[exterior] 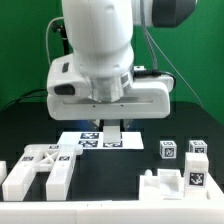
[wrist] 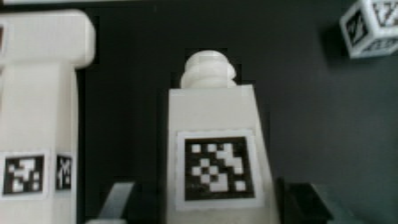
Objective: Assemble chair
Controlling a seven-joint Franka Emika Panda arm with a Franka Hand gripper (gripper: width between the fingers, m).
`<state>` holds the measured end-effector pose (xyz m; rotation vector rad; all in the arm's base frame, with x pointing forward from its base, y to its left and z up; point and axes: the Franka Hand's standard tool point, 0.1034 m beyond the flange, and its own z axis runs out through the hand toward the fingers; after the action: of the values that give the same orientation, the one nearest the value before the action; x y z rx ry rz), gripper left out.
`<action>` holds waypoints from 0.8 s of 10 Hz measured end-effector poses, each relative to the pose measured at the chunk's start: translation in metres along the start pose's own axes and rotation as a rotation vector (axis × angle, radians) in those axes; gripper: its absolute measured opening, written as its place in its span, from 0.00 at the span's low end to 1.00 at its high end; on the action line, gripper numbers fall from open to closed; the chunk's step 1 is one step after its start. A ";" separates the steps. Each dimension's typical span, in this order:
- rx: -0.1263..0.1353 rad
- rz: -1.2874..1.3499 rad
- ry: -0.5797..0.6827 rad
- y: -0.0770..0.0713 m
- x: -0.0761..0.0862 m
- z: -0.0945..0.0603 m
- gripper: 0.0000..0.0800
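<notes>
The chair is in loose white tagged pieces. In the wrist view a white post (wrist: 217,120), with a rounded knob at its far end and a square tag on its face, lies between my gripper's (wrist: 210,203) two dark fingers (wrist: 118,200). The jaws stand close against its sides, shut on it. In the exterior view the gripper (exterior: 112,130) hangs under the big white arm, just above the marker board (exterior: 92,139); the post shows there below the hand. A slotted white piece (exterior: 42,165) lies at the exterior view's left.
A long white piece (wrist: 45,100) with a tag lies beside the post. A small tagged block (wrist: 374,25) sits farther off. At the exterior view's right stand a short tagged post, two small tagged cubes and a notched block (exterior: 160,187).
</notes>
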<state>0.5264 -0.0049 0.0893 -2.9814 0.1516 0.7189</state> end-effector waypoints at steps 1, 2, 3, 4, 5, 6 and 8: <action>0.005 -0.001 0.086 -0.013 0.008 -0.013 0.36; 0.021 -0.017 0.212 -0.032 0.019 -0.047 0.36; 0.027 -0.027 0.312 -0.046 0.026 -0.075 0.36; 0.024 -0.023 0.411 -0.051 0.032 -0.082 0.36; 0.023 0.018 0.406 -0.049 0.021 -0.067 0.36; 0.021 0.017 0.473 -0.048 0.025 -0.069 0.36; 0.010 0.011 0.633 -0.049 0.033 -0.071 0.36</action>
<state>0.5931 0.0348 0.1395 -3.0811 0.1991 -0.2477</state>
